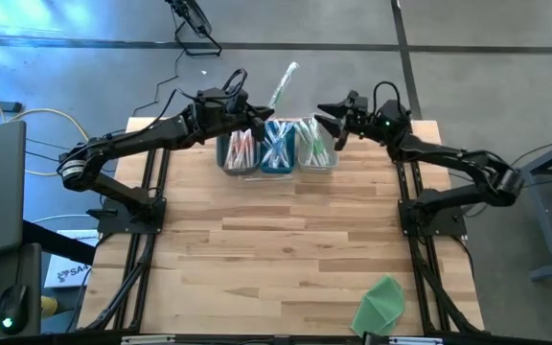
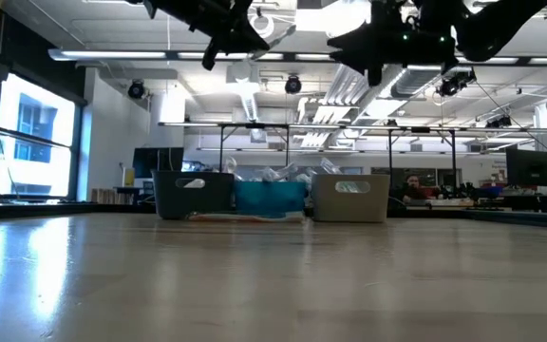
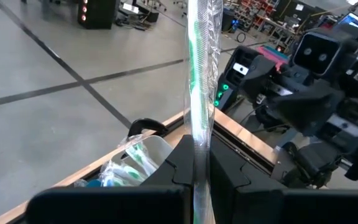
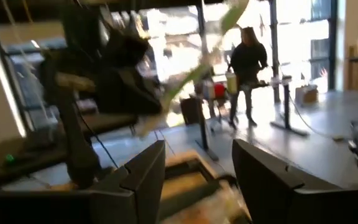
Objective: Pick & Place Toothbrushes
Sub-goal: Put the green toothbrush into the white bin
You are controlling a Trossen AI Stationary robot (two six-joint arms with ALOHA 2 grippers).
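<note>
The desk (image 1: 286, 240) was pale wood, laid in light and tan planks. At the upper middle of the high view sat three bins in a row: a dark grey bin (image 1: 241, 153) with pink and orange toothbrushes, a teal bin (image 1: 278, 153) with light blue ones, and a pale grey bin (image 1: 315, 153) with green ones. The black left gripper (image 3: 199, 168) held a green toothbrush (image 3: 199, 74) in a clear wrapper. A green cloth (image 1: 379, 302) lay at lower right. The floor (image 1: 468, 38) was grey.

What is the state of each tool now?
Left tool: closed on a green toothbrush.
Right tool: open, holding nothing.
</note>
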